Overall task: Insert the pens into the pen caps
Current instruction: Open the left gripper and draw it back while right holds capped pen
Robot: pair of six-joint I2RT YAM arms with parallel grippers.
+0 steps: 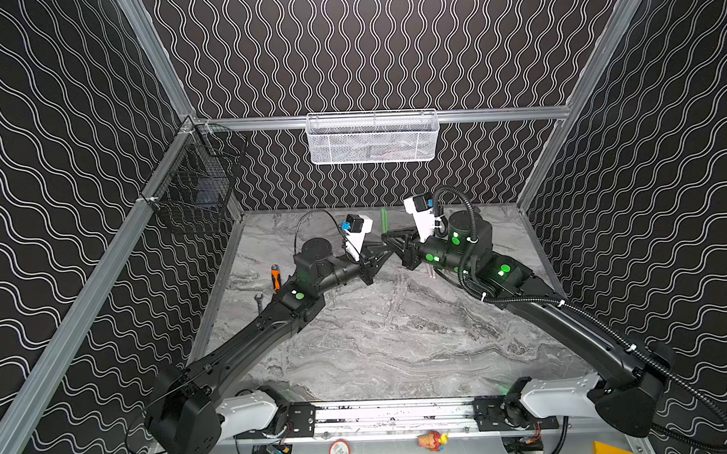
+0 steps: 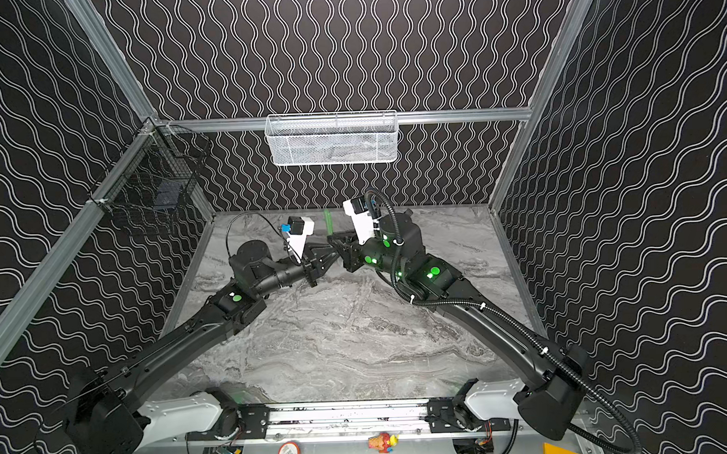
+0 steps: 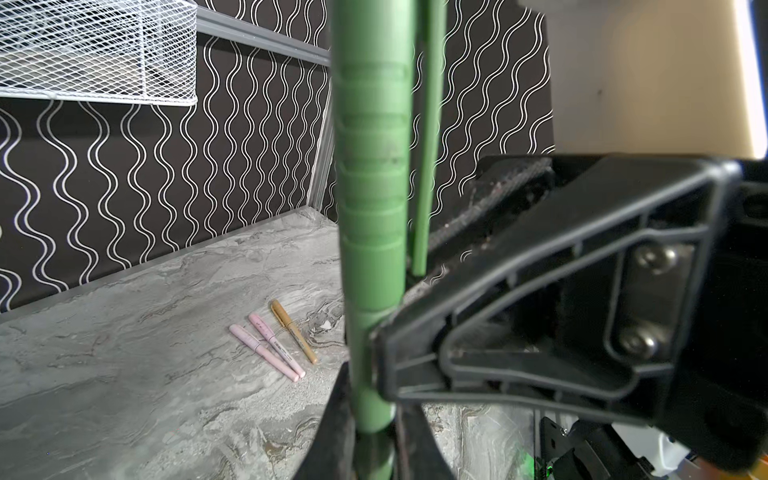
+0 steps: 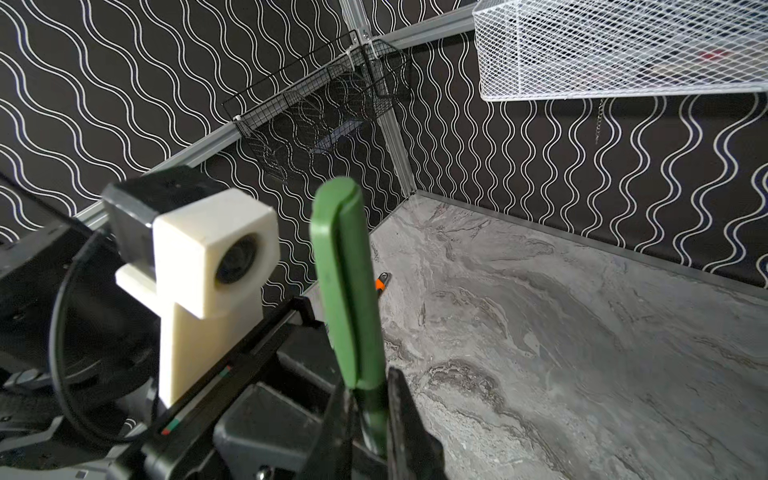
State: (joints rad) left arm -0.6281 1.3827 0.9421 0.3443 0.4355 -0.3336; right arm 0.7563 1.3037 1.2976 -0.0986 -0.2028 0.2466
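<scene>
You are holding dark green pen (image 3: 370, 232) upright in air, above back-centre of table (image 1: 378, 340), cap (image 4: 340, 270) on it. Left gripper (image 3: 372, 449) is pinching lower barrel, right gripper (image 4: 370, 411) is pinching just below cap. Probably light, stiff, slippery: better gripping barrel, not clip.

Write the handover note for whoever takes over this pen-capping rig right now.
Left gripper: shut on the green pen, holding it upright above the table.
Right gripper: shut on the same pen, just below its green cap.
Elsewhere: two pink pens and the tan pen lie side by side on the table, caps on.
Done: three pens capped; the green cap is on its pen.
Left: I cannot tell whether it is fully seated. Probably check, then lay the pen down.
</scene>
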